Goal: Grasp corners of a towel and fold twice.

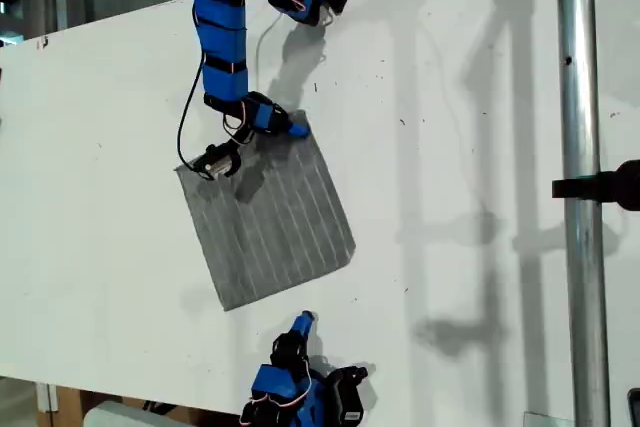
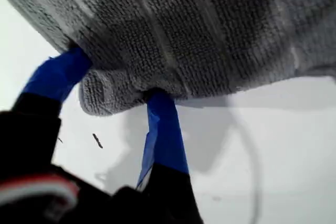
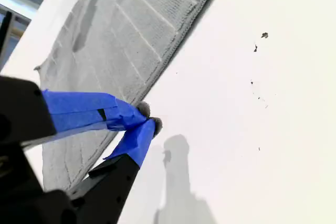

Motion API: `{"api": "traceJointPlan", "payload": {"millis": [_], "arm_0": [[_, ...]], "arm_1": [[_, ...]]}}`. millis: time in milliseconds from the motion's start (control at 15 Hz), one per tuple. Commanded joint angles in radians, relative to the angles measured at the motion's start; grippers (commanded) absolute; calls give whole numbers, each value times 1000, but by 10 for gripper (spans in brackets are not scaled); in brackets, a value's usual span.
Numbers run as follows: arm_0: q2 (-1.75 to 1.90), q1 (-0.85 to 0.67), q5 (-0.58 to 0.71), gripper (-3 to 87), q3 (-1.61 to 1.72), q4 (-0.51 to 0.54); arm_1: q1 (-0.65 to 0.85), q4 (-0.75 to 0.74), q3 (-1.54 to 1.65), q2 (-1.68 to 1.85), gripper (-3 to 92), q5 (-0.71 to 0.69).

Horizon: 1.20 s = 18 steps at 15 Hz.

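My first gripper (image 1: 292,129), reaching down from the top of the exterior view, is pinching the towel (image 1: 270,222) at its upper corner (image 1: 306,137). In the first wrist view a rolled lip of grey fabric (image 2: 105,95) is sitting between the two blue-taped fingers (image 2: 164,129) of that gripper (image 2: 118,80). The jaws are standing partly apart with the cloth bunched between them, and the rest of the towel (image 2: 199,30) is filling the view beyond.

The towel is lying flat on the white tabletop (image 1: 100,197) as a tilted square, left of centre in the exterior view, its pale stripes running parallel across it.

My second gripper (image 1: 305,321) is hovering near the bottom edge of the exterior view, just off the towel's lower edge and pointing toward it. In the second wrist view its blue fingertips (image 3: 137,118) are meeting, with nothing between them. That gripper (image 3: 148,120) is casting a shadow on bare tabletop (image 3: 262,129) beside the towel (image 3: 121,40).

A metal pole (image 1: 580,147) is standing upright at the exterior view's right.
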Motion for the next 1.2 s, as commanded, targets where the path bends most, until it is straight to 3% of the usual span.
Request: {"api": "traceJointPlan", "payload": {"millis": [0, 200, 533, 800, 1133], "arm_0": [[-2, -6, -11, -21, 5, 8], [-2, -15, -20, -21, 5, 0], [-91, -6, -66, -21, -137, -120], [-819, -20, 28, -21, -660, -178], [-1477, 20, 170, -21, -1289, -44]], "arm_1": [[-34, 5, -52, -17, 19, -12], [-41, -5, -57, -20, -2, -6], [-40, -17, -51, -20, -2, -5], [-37, -18, -49, -20, -2, -5], [-32, -20, -44, -20, -2, -5]]}}
